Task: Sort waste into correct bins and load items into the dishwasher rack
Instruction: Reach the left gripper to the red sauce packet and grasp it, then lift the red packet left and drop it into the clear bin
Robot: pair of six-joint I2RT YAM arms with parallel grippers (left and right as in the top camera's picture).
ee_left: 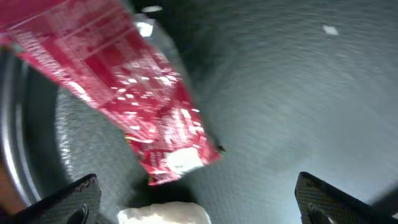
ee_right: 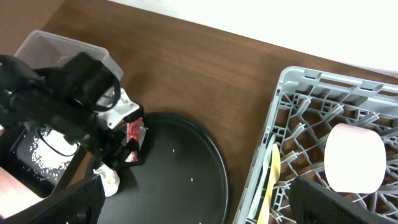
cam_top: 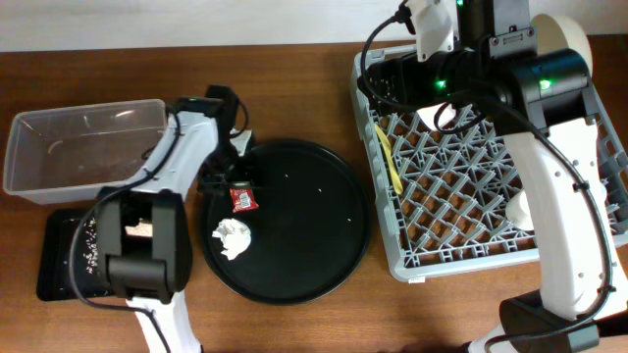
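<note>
Left claw (ee_left: 196, 186): jaws wide apart, clamped on nothing, poised low over the round black tray (cam_top: 324, 245). The red sauce packet (ee_left: 130, 99) sits close under the wrist camera, up and left of the gap between the fingers. That view is blurred, so I cannot tell whether a finger touches the packet. The crumpled tissue wad (cam_top: 233, 238) lies just beside the packet on the same tray, nearer the front edge. A few loose rice grains (ee_right: 191, 181) dot the tray floor. Right claw (ee_right: 196, 196): jaws also apart and empty, held high over the far-left side of the dishwasher rack (cam_top: 442, 255). The slim yellow utensil (cam_top: 391, 162) already lies along the rack's left wall. Step in hand, as I judge it: waste sorting, with the packet as the target and not yet secured. The next move calls for shifting the left claw so the packet falls between the fingers. A thin, flat packet needs the tips low enough to catch an edge, without dragging the tissue along. After that come closing, lifting and carrying left across the surface to a bin. The clear tub (cam_top: 59, 147) and the shallow black tray (cam_top: 54, 275) both stand close by. The shallow tray already holds white specks like rice, so the tub seems the likelier home for the packet.
</note>
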